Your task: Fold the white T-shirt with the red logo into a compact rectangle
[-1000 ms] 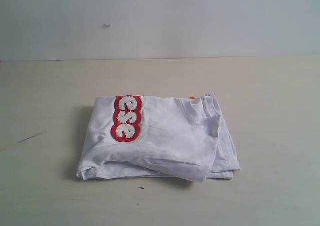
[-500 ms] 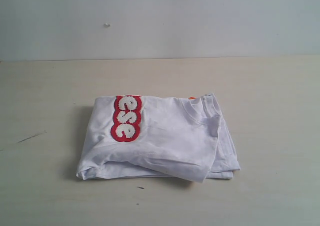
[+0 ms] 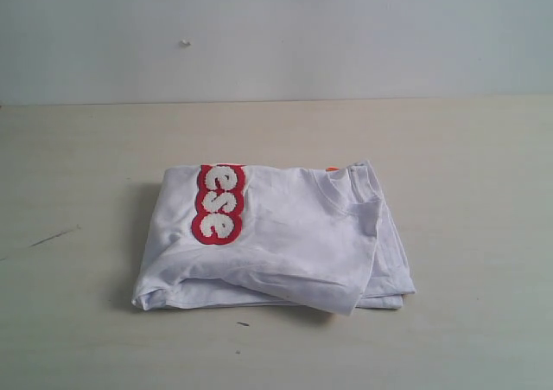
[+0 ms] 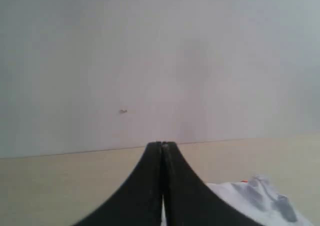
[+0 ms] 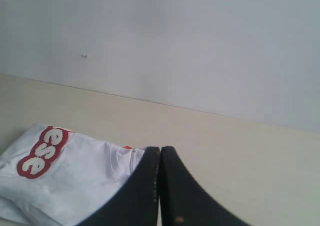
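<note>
Left hand [image 4: 162,144] and right hand [image 5: 160,148] both closed, holding nothing; wrinkled white cotton T-shirt [image 3: 285,234] folded on beige table [image 3: 467,148], red-bordered logo [image 3: 218,204] up.

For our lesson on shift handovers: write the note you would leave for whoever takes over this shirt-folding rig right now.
Left gripper: shut, holding nothing.
Right gripper: shut, holding nothing. Neither shows in the exterior view.
T-shirt: lies folded in a rough rectangle mid-table. Seen from the exterior view, the red logo is on top near its left end and the collar at the right.
Done: the folds appear made.
Left: probably only tidying, since the top layer's front right corner overhangs and the edges are uneven.
</note>
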Action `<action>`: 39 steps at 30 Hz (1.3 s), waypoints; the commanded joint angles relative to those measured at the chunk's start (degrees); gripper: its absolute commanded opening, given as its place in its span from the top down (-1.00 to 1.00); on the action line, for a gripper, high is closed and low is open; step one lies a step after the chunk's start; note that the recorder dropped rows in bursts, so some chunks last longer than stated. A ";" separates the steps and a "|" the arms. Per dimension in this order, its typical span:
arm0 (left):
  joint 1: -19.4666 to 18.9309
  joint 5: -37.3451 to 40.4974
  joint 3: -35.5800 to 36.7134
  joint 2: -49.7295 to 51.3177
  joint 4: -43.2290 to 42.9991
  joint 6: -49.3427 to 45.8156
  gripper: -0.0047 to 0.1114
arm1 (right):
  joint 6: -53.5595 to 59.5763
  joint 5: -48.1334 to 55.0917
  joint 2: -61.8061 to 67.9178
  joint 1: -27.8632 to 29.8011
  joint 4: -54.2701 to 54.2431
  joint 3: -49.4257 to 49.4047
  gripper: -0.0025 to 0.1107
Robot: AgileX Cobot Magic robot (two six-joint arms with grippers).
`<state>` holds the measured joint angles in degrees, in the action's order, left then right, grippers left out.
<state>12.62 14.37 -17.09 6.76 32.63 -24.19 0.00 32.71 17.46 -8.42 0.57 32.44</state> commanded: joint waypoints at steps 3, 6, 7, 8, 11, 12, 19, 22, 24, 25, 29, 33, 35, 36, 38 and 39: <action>-0.07 -2.13 5.46 -5.88 -25.74 17.75 0.92 | 0.00 -0.74 -0.14 0.05 -0.10 -0.29 0.96; -0.07 -2.13 7.88 -6.76 -29.43 20.35 0.92 | 0.00 -0.74 -0.14 0.05 -0.10 -0.29 0.96; -0.07 -2.26 8.74 -6.76 -29.80 21.54 0.92 | 0.00 -0.74 -0.14 0.05 -0.10 -0.29 0.96; -0.07 -2.26 9.58 -6.76 -29.83 22.12 0.92 | 0.00 -0.74 -0.14 0.05 -0.10 -0.29 0.96; -0.07 -2.26 11.74 -6.76 -30.59 22.12 0.92 | 0.00 -0.74 -0.14 0.05 -0.10 -0.29 0.96; -0.07 -2.40 12.49 -6.76 -31.03 22.12 0.92 | 0.00 -0.74 -0.14 0.05 -0.10 -0.29 0.96; -0.07 -3.15 16.53 -6.76 -32.04 22.12 0.92 | 0.00 -0.74 -0.14 0.05 -0.10 -0.29 0.96; -0.07 -3.75 17.09 -6.76 -32.04 22.12 0.92 | 0.00 -0.74 -0.14 0.05 -0.10 -0.29 0.96; -0.07 -3.51 17.09 -6.76 -32.04 22.37 0.92 | 0.00 -0.74 -0.14 0.05 -0.10 -0.29 0.96; -0.07 -3.25 17.09 -6.76 -32.04 22.37 0.92 | 0.00 -0.74 -0.14 0.05 -0.10 -0.29 0.96; -0.07 -3.11 17.09 -6.76 -32.04 22.37 0.92 | 0.00 -0.74 -0.14 0.05 -0.10 -0.29 0.96; -0.07 1.52 17.09 -6.76 -32.04 22.37 0.92 | 0.00 -0.74 -0.14 0.05 -0.10 -0.29 0.96; -0.07 6.32 17.09 -6.76 -32.04 22.08 0.92 | 0.00 -0.74 -0.14 0.05 -0.10 -0.29 0.96; -0.07 6.30 17.09 -6.76 -32.04 21.67 0.92 | 0.00 -0.74 -0.14 0.05 -0.10 -0.29 0.96; -0.07 6.30 17.09 -6.76 -32.04 21.67 0.92 | 0.00 -0.74 -0.14 0.05 -0.10 -0.29 0.96; -0.07 6.30 17.09 -6.76 -32.04 21.67 0.92 | 0.00 -0.74 -0.14 0.05 -0.10 -0.29 0.96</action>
<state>12.62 20.20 0.03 0.28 0.67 -2.39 0.00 32.71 17.46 -8.42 0.57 32.44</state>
